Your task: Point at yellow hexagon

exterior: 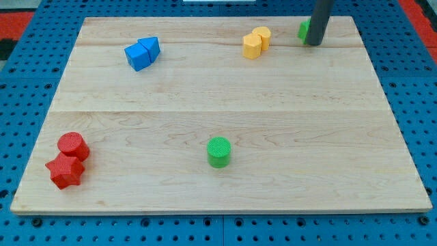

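Note:
Two yellow blocks touch each other near the view's top, right of centre. The yellow hexagon (252,46) is the lower-left one and a yellow heart (262,35) is the upper-right one. My rod comes down at the top right and my tip (314,44) rests on the board, well to the right of the yellow pair. A green block (303,30) sits right beside the rod on its left, partly hidden by it, so its shape cannot be made out.
A blue cube (137,56) and a blue triangular block (150,47) touch at the upper left. A red cylinder (72,145) and a red star (65,170) touch at the lower left. A green cylinder (219,152) stands at bottom centre. The wooden board (218,102) lies on a blue pegboard.

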{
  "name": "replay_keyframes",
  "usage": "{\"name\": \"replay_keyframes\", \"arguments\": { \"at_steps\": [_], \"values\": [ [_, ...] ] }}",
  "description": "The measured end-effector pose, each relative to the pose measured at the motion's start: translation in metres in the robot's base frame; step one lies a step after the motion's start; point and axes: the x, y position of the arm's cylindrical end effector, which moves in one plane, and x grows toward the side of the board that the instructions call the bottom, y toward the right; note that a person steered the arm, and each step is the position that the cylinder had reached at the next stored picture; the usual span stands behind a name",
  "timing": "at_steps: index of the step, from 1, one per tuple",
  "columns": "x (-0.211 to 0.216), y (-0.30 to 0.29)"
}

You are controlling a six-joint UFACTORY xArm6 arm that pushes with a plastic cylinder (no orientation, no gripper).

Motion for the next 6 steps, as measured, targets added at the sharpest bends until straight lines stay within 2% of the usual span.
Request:
{"name": "replay_keyframes", "arguments": {
  "at_steps": [1, 3, 6],
  "values": [
    [0.028, -0.008],
    [0.052, -0.021],
    [0.058, -0.129]
  ]
}}
